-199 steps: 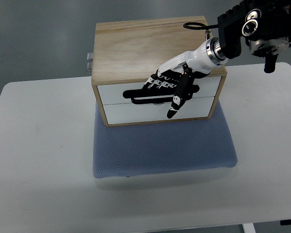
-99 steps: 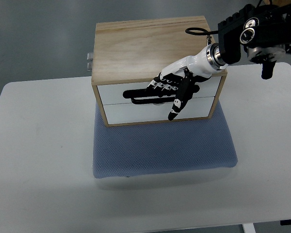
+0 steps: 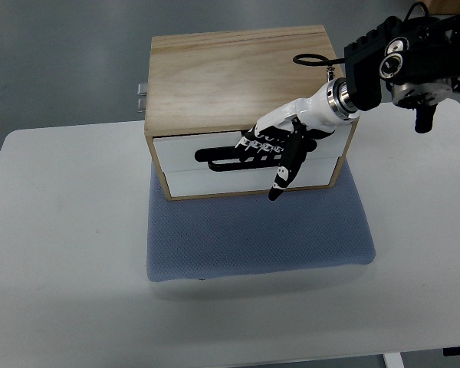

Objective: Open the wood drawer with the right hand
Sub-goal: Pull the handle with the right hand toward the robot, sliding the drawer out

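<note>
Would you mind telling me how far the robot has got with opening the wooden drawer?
Reaching looks done: the right hand has its fingers hooked on the black handle of the upper drawer. The pull has just begun: that drawer's white front stands slightly proud of the lower drawer. Left to do: draw it out of the wood box until its inside shows.

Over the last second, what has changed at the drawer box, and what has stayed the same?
The right robot hand, fingers curled on the black handle, has pulled toward the camera. The upper drawer has started to slide out: its white front now stands slightly proud of the lower drawer. The hold was already in place a second ago. The wooden box, blue pad and white table did not move.
</note>
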Robot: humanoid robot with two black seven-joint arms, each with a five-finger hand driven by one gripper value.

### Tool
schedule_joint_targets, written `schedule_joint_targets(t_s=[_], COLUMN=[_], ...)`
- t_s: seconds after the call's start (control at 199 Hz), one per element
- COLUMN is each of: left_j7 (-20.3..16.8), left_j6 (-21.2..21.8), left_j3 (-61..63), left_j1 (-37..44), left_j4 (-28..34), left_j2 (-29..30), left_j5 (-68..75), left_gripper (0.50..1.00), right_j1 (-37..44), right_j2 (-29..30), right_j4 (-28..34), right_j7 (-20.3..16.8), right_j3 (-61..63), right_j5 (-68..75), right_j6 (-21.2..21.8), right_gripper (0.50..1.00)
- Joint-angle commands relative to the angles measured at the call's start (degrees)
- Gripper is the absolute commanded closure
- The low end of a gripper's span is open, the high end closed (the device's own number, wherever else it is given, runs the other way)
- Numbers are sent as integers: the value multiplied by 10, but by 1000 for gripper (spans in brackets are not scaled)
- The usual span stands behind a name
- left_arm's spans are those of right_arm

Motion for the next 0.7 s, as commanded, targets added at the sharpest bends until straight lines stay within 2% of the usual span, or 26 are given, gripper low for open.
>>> schedule_joint_targets(t_s=[0.0,0.694], left_j7=[0,0], left_j6=[0,0], left_j3=[0,0], left_j1=[0,0], left_j4=[0,0], left_j2=[0,0], left_j5=[0,0], left_gripper=[500,500], right_j1=[2,24], right_j2=[-4,-45], right_j4=[7,67], right_j7=[-1,-2], right_j3=[0,0], right_j5=[-1,-2], right_j6=[3,50], right_gripper=[556,554])
